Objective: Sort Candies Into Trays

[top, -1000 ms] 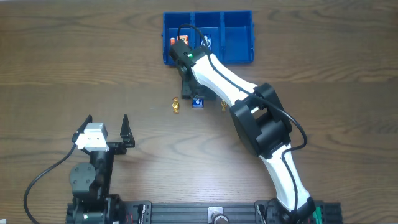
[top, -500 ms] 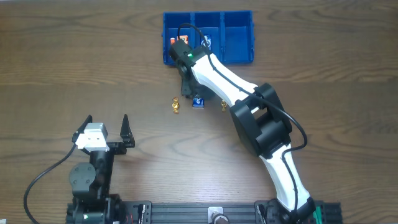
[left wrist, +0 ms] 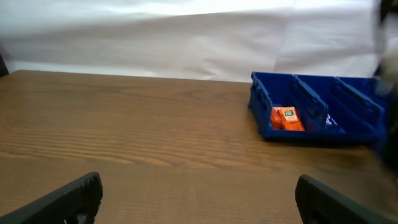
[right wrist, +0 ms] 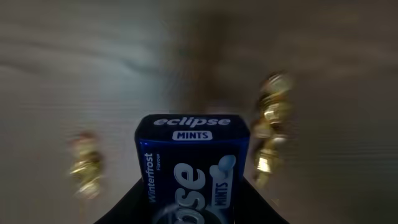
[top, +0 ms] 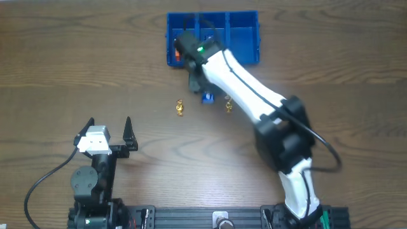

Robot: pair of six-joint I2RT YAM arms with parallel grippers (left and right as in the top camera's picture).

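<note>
My left gripper (top: 110,122) sits near its base at the left of the table, fingers spread wide and holding nothing, well apart from the candies. I judge it has no part in this step.

Moving right, one gold-wrapped candy (top: 180,107) lies on the wood. Just beyond it my right gripper (top: 205,94) is clamped on the blue mint tin (right wrist: 193,163). A finger presses on each side of the tin, with its printed face toward my wrist camera. The tin hangs between that first gold candy and a second gold-wrapped candy (top: 227,105), touching neither. It looks to be off the table, though I cannot be sure how high.

So the pick seems done and I am at the carry. The blue three-compartment tray (top: 248,63) stands just past the tin, farther from my bases. Its left compartment holds an orange packet (left wrist: 287,118). The middle one holds a small blue-and-white piece (left wrist: 331,122) that is too small to identify. If it matches my tin, the middle compartment is the likely target.

The next move calls for taking the tin over the tray's near wall with room to spare. I should centre it over the chosen compartment and part my fingers only once it is low inside. Both gold candies are yet to be sorted.
</note>
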